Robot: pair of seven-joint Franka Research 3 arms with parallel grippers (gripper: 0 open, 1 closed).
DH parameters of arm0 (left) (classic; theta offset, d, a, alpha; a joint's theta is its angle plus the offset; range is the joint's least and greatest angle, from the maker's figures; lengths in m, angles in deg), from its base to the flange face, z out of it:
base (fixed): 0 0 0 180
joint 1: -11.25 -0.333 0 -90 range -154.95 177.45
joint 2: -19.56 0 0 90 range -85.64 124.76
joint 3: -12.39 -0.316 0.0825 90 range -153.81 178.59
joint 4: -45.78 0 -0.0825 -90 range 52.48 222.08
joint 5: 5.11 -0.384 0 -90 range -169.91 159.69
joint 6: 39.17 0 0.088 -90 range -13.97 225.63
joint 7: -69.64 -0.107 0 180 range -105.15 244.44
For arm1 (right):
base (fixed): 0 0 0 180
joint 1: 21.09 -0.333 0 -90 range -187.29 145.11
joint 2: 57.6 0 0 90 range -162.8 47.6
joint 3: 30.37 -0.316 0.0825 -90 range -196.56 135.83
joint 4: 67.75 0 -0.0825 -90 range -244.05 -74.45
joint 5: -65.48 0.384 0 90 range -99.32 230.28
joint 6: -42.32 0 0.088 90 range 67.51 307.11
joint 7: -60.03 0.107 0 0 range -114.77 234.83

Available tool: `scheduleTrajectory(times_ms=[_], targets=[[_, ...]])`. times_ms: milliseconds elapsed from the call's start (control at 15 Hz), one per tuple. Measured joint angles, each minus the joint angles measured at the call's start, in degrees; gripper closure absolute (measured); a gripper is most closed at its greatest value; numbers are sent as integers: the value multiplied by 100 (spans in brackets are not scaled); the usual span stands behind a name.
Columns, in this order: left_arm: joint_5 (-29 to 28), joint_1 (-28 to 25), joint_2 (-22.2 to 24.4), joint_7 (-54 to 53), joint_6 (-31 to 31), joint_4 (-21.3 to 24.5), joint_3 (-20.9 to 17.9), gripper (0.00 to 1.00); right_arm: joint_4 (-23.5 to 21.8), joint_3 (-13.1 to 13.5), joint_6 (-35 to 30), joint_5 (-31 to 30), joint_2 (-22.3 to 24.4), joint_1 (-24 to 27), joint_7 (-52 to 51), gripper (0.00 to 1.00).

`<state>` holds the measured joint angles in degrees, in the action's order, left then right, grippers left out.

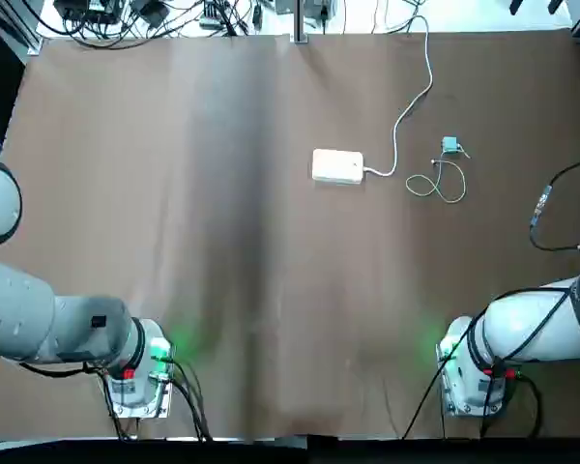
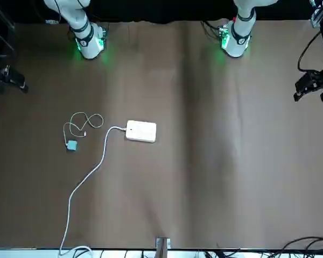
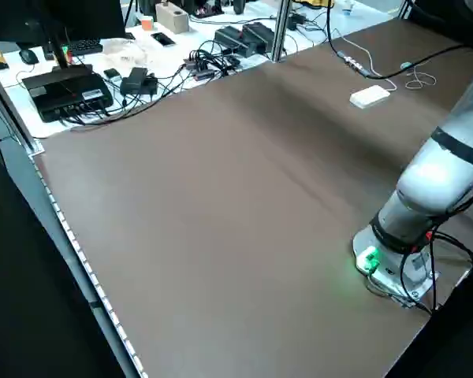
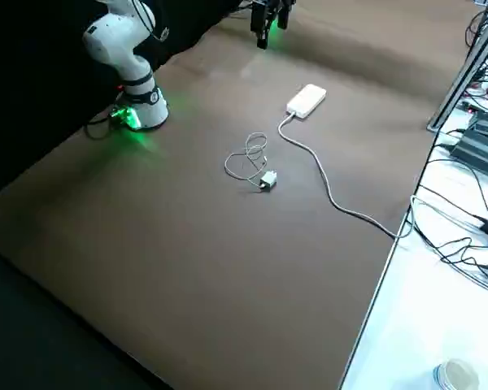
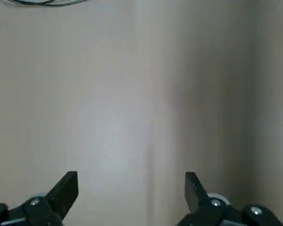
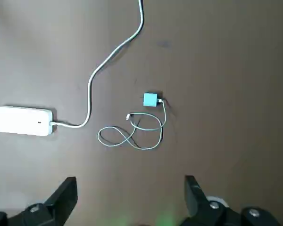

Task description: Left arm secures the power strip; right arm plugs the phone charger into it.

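The white power strip [image 1: 336,166] lies flat right of the table's middle, its thick white cord [image 1: 411,97] running to the far edge. To its right sits the teal phone charger [image 1: 449,146] with its thin coiled cable [image 1: 437,184]. The right wrist view shows the power strip [image 6: 23,121] and the charger [image 6: 151,100] well below the open right gripper [image 6: 131,193]. The right gripper [image 2: 8,79] hovers over the table's right part. The left gripper [image 5: 132,188] is open over bare table and hangs over the left part [image 2: 312,86]. Both hold nothing.
A brown cloth [image 1: 222,271] covers the table. Both arm bases [image 1: 140,372] [image 1: 474,372] stand at the near edge with green lights. Cables and electronics [image 3: 79,87] crowd a white bench beyond the far edge. A black cable [image 1: 551,203] loops near the right arm.
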<state>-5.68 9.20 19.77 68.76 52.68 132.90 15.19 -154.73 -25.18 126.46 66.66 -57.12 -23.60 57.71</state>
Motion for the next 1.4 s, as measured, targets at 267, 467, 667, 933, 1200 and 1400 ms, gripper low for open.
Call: scheduleTrajectory(times_ms=[267,467,667,933,1200,1400], targets=[[-1,0,-2,0,3,35,0,0,0,0,0,0,0,0,-1,0],[-1,0,-2,0,3,37,0,0,0,0,0,0,0,0,-2,0],[-1,-1,-2,3,-6,59,0,0,0,0,-2,-1,0,0,-13,0],[-1,34,-2,13,-30,128,21,0,-5,0,-3,-1,-49,1,-395,0],[147,99,-17,55,33,402,141,0,-24,0,16,1,-193,21,-868,0],[504,148,-23,97,375,757,223,0,-33,0,56,116,-341,88,-1700,0]])
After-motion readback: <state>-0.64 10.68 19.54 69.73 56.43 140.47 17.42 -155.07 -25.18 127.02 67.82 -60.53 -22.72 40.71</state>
